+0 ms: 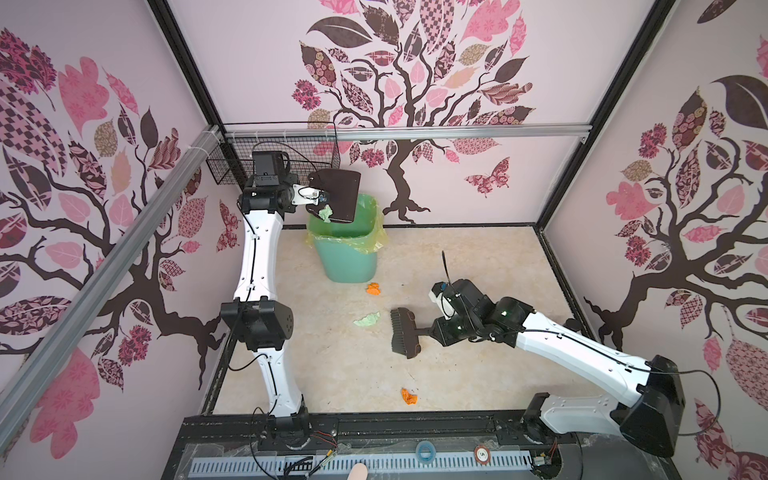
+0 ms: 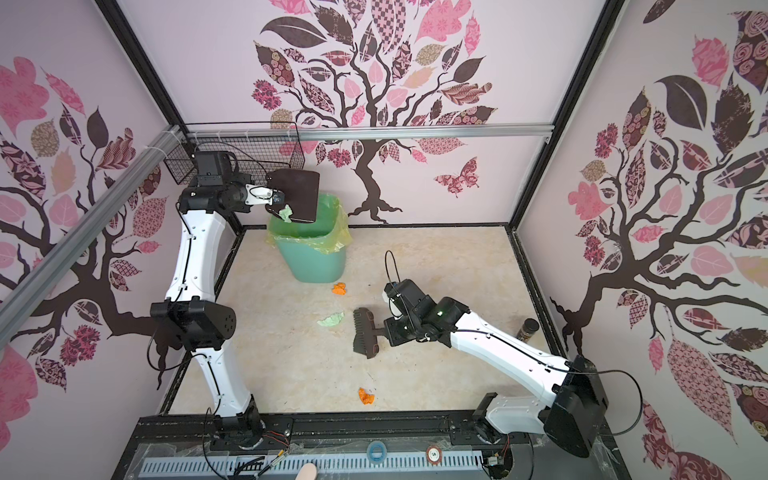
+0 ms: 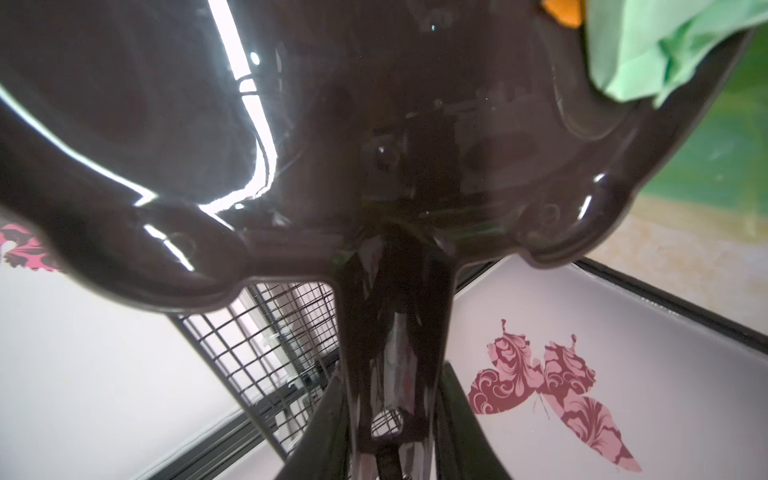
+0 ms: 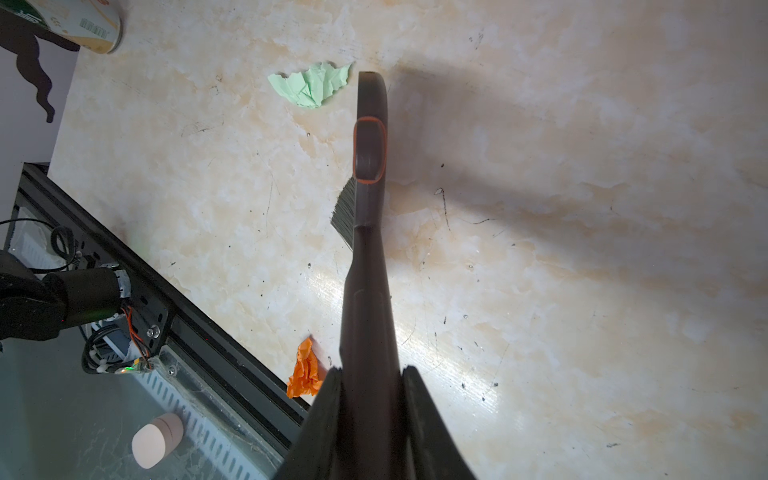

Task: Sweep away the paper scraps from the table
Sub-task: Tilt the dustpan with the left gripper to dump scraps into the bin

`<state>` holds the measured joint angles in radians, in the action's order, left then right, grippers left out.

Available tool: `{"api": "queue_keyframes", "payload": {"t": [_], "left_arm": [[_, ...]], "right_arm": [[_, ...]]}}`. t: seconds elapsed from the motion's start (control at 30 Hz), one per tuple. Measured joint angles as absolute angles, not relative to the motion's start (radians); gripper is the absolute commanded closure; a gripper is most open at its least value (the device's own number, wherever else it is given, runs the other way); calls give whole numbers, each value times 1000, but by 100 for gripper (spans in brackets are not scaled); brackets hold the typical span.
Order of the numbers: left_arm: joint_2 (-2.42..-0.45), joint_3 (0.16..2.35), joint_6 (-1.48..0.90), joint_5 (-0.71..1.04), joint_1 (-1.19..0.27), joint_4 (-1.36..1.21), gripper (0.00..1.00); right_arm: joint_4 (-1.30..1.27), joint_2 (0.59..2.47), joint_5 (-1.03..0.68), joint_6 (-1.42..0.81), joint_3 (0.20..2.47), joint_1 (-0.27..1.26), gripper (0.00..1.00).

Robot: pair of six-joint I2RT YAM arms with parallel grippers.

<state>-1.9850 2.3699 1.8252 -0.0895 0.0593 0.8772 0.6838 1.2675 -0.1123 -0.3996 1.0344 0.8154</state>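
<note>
My left gripper [image 1: 322,198] [image 3: 390,374] is shut on the handle of a dark dustpan [image 1: 338,193] [image 3: 374,124], which is tilted over the mint-green bin [image 1: 349,253]. A green scrap [image 1: 325,213] [image 3: 644,45] and an orange one [image 3: 561,10] sit at the pan's lip. My right gripper [image 1: 434,330] [image 4: 370,374] is shut on the dark brush [image 1: 403,332] [image 4: 368,166], held low over the table [image 1: 478,257]. Three paper scraps lie on the table: orange [image 1: 374,289] by the bin, green [image 1: 367,319] [image 4: 311,85] beside the bristles, orange [image 1: 409,396] [image 4: 305,370] near the front edge.
A black wire basket [image 1: 274,158] hangs on the back-left wall behind the left arm. A brown jar [image 2: 528,328] stands at the table's right edge. A can [image 4: 83,25] and a pink cylinder [image 4: 158,438] show in the right wrist view.
</note>
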Motion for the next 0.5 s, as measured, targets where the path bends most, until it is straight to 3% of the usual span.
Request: {"api": "queue_keyframes", "payload": {"t": [0.37, 0.5], "left_arm": [[-1877, 2231, 1959, -97, 48, 778, 100], [-1947, 2381, 1900, -97, 39, 878, 100]], "right_arm": [[686, 1252, -108, -399, 1025, 816, 100], [698, 1239, -101, -399, 1021, 816, 100]]}}
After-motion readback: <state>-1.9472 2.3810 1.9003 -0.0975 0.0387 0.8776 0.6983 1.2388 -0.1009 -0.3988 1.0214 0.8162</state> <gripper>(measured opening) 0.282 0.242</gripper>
